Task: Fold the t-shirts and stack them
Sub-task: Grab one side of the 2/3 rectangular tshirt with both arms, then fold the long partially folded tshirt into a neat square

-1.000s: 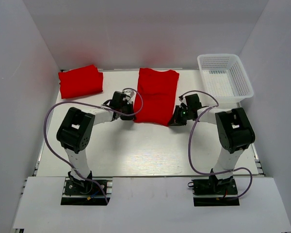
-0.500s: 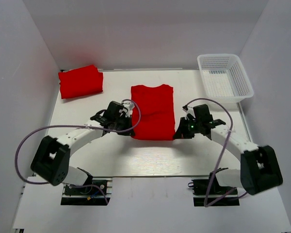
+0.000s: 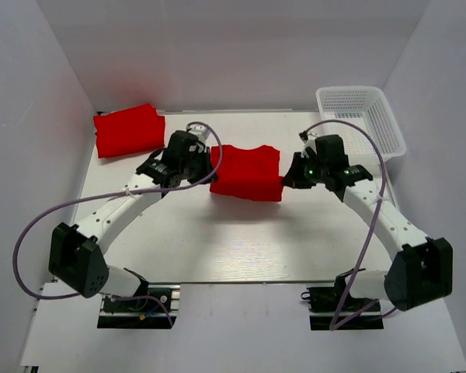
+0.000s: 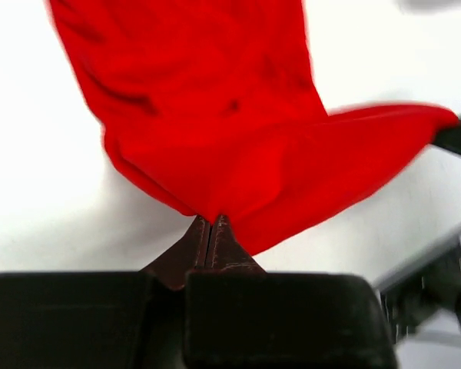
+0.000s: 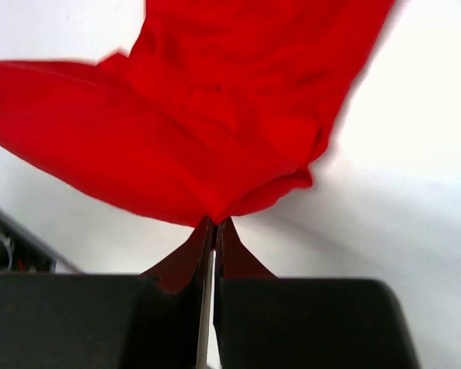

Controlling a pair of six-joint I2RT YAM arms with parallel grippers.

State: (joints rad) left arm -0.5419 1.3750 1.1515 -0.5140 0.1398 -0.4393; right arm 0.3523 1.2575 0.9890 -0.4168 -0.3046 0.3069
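A white table [image 3: 241, 233] carries a mesh basket [image 3: 349, 89] at its far right corner. A red t-shirt [image 3: 247, 172] is bunched mid-table, and a folded t-shirt [image 3: 128, 130] lies at the far left. The left gripper [image 4: 210, 224] and the right gripper [image 5: 215, 224] are clamped on the red t-shirt's left and right edges.

Bright, even light falls from above onto the white table [image 3: 241, 241], leaving a pale sheen toward its near edge and only a faint, soft shadow under the red t-shirt [image 3: 247, 172]. The overhead view is sharp throughout. In both wrist views the white surface is washed out. The cloth there is smeared by motion blur, with soft edges, most of all at the right in the left wrist view.
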